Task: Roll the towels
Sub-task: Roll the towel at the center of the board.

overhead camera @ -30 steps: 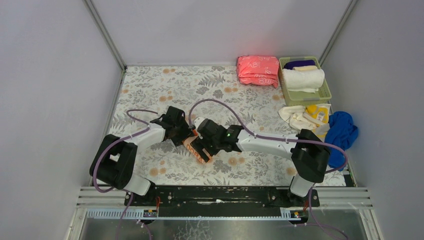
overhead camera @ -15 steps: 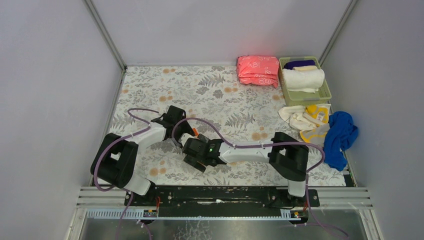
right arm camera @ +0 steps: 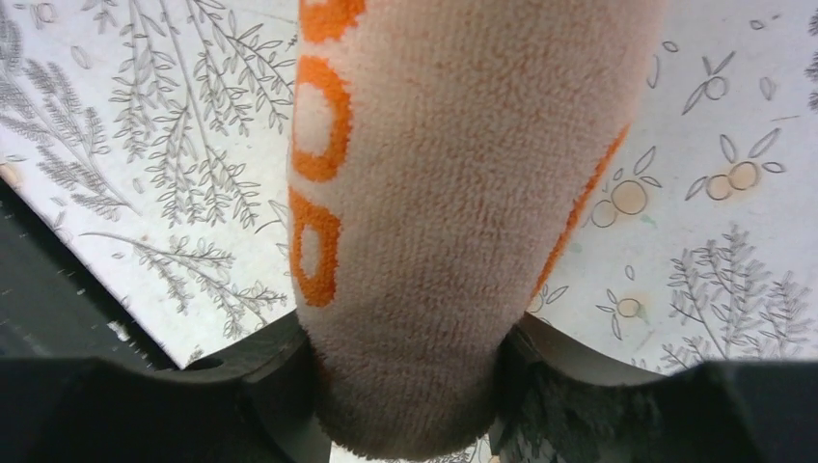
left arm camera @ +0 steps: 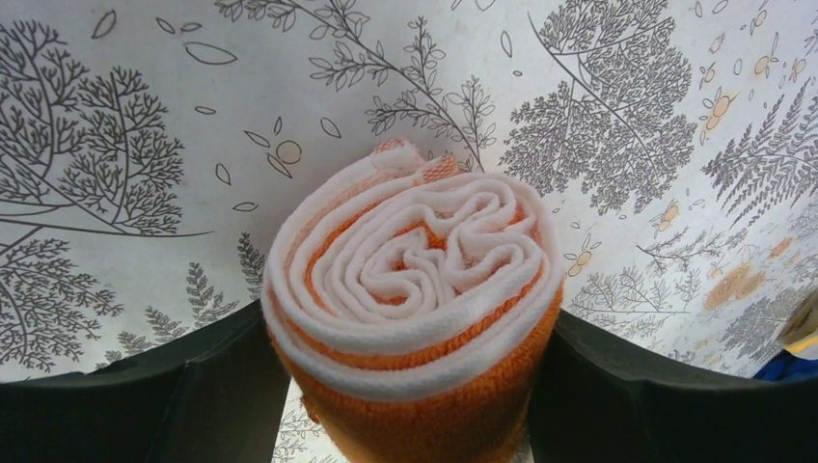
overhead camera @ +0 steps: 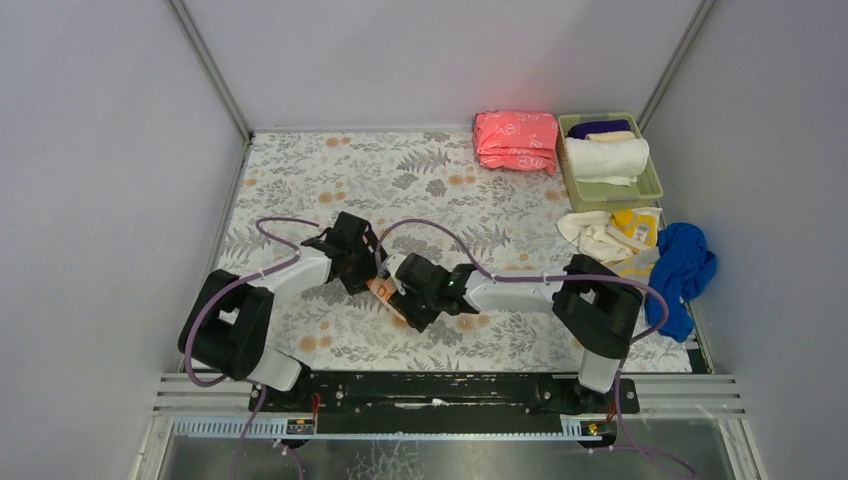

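Note:
The orange towel with white pattern [overhead camera: 385,292] is rolled into a tight cylinder between my two grippers near the table's front middle. My left gripper [overhead camera: 366,270] is shut on one end of it; the left wrist view shows the spiral end of the orange towel [left arm camera: 410,289] squeezed between both fingers. My right gripper [overhead camera: 408,300] is shut on the roll's side; the right wrist view shows the orange towel [right arm camera: 434,212] clamped between the fingers. The blue towel [overhead camera: 682,265], the yellow towel [overhead camera: 635,228] and a cream-white towel [overhead camera: 590,235] lie loose at the right.
A folded pink stack [overhead camera: 516,141] sits at the back right. A green bin [overhead camera: 651,186] beside it holds a rolled white towel [overhead camera: 606,157] and a dark one. Purple cables loop over the floral tablecloth [overhead camera: 330,180].
My right gripper swung left and forward over the orange towel, then came back a little right. The towel, flatter a second ago, is now a tight roll held by both grippers.

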`<control>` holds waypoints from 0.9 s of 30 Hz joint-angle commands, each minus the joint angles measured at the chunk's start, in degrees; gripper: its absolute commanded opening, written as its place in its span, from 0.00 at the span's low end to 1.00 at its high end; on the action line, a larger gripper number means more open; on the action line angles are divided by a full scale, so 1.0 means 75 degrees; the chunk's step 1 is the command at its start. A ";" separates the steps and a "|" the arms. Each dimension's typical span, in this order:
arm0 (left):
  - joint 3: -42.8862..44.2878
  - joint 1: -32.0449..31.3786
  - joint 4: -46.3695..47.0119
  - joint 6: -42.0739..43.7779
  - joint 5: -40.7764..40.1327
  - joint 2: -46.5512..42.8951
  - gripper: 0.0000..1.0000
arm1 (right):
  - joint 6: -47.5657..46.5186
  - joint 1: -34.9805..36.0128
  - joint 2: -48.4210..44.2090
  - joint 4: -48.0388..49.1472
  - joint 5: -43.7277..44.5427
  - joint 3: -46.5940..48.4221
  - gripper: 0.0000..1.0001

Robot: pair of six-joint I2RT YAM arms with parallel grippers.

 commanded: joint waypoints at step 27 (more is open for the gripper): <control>-0.0172 -0.0177 -0.1201 0.0391 -0.0554 0.0529 0.43 | 0.0373 -0.0853 -0.1059 -0.1471 -0.1459 0.0875 0.88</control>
